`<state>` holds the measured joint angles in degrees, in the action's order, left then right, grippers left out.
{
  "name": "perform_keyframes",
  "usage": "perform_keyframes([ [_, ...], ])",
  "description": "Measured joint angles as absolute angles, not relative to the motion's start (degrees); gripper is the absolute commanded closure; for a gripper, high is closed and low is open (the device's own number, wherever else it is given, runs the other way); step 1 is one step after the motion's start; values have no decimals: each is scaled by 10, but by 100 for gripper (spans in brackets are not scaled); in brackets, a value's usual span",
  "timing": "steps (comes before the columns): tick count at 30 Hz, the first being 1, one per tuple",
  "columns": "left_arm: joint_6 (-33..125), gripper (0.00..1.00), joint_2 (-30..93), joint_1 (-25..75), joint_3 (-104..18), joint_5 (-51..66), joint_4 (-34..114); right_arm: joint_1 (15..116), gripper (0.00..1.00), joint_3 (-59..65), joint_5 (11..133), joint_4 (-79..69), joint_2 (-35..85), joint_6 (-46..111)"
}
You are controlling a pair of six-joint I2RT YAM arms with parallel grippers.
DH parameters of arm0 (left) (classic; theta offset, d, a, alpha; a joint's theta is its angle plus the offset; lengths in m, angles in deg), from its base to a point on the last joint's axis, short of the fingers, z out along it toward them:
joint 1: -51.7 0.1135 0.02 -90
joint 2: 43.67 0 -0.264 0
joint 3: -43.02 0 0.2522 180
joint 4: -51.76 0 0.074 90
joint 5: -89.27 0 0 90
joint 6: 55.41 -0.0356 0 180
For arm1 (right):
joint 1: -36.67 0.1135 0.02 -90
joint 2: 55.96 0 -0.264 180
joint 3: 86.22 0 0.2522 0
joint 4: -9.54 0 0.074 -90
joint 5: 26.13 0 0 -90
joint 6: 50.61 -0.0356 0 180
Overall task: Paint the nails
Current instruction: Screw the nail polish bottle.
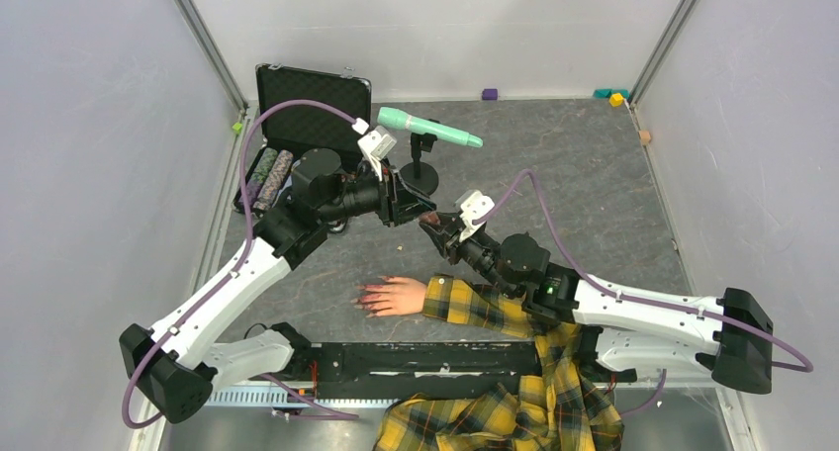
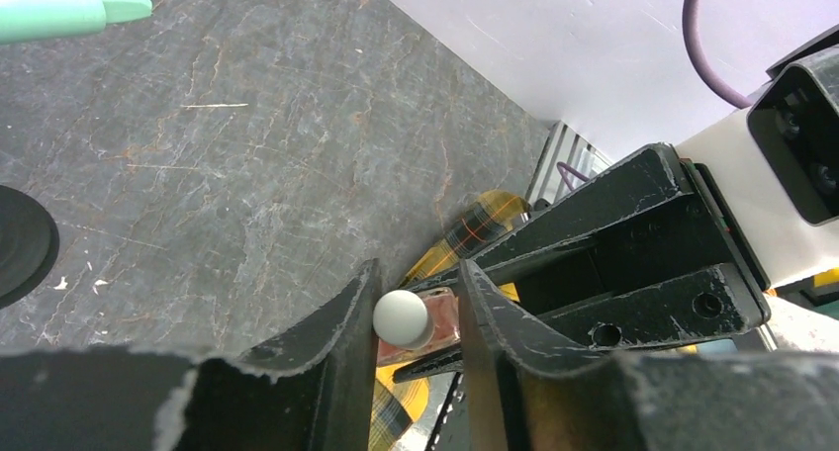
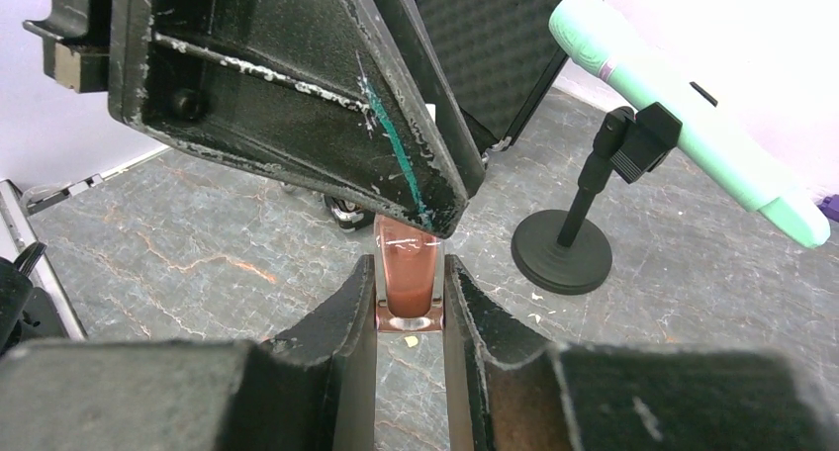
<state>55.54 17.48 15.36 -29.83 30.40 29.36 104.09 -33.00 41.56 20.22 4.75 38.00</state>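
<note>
The mannequin hand [image 1: 398, 295] lies palm down near the table's front, its red-pink nails [image 1: 368, 298] pointing left and its yellow plaid sleeve [image 1: 480, 308] running right. Both grippers meet in the air behind it. My right gripper [image 1: 438, 225] [image 3: 409, 293] is shut on the base of the small brownish polish bottle [image 3: 406, 268]. My left gripper [image 1: 421, 214] [image 2: 418, 317] straddles the bottle's white cap [image 2: 401, 317]. The cap touches one finger, with a gap to the other. The nails are out of view in both wrist views.
A mint-green device [image 1: 427, 127] sits on a black stand [image 1: 419, 177] behind the grippers; the stand also shows in the right wrist view [image 3: 561, 248]. An open black case [image 1: 312, 105] stands at the back left. Small blocks [image 1: 616, 98] lie at the back wall.
</note>
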Motion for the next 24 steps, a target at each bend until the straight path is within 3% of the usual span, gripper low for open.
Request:
perform_keyframes([
  [3, 557, 73, 176, 156, -299, 311, 293, 1042, 100, -330, 409, 202, 47, 381],
  [8, 558, 97, 179, 159, -305, 329, 293, 1046, 100, -329, 401, 201, 44, 382],
  [24, 549, 98, 170, 164, -308, 420, 336, 1050, 100, -341, 445, 218, 1, 380],
])
